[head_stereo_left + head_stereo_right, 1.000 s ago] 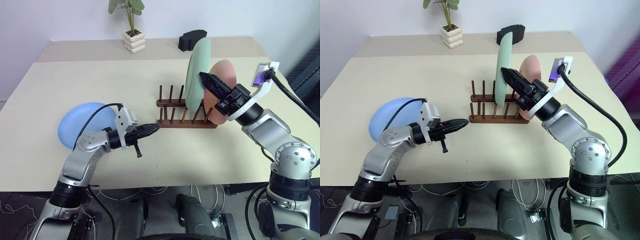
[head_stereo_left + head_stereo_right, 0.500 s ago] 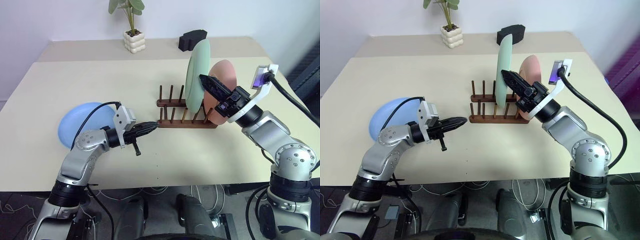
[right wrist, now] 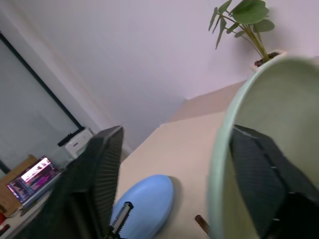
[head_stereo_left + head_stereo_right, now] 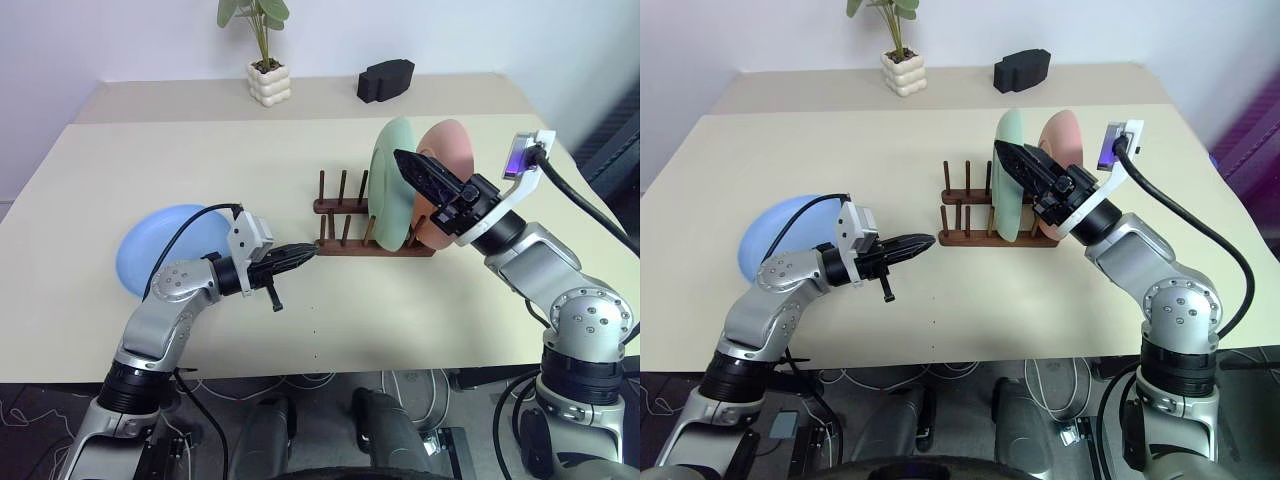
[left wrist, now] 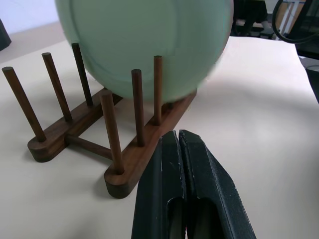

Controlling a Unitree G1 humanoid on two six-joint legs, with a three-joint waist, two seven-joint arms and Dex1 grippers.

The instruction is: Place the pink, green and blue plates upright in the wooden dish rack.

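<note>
The right gripper has its two black fingers spread wide apart, one on each side of the green plate's rim, so the plate is released rather than pinched; in the left eye view this gripper sits right of centre, its tips against the plate's upper edge. The green plate stands upright in the wooden dish rack, its lower edge down between the pegs at the rack's right end, in the middle of the frame. Just behind it, a little further right, the pink plate also stands upright in the rack, mostly hidden by the right gripper and the green plate. The left gripper has its fingers clenched together on nothing; in the left eye view it lies left of centre, its tips just short of the rack's near left end, whether touching I cannot tell. The blue plate lies on the table at the left of the frame, behind the left arm, well apart from the rack. At the upper middle of the frame stand a potted plant and, to its right, a black block, both far from the rack
</note>
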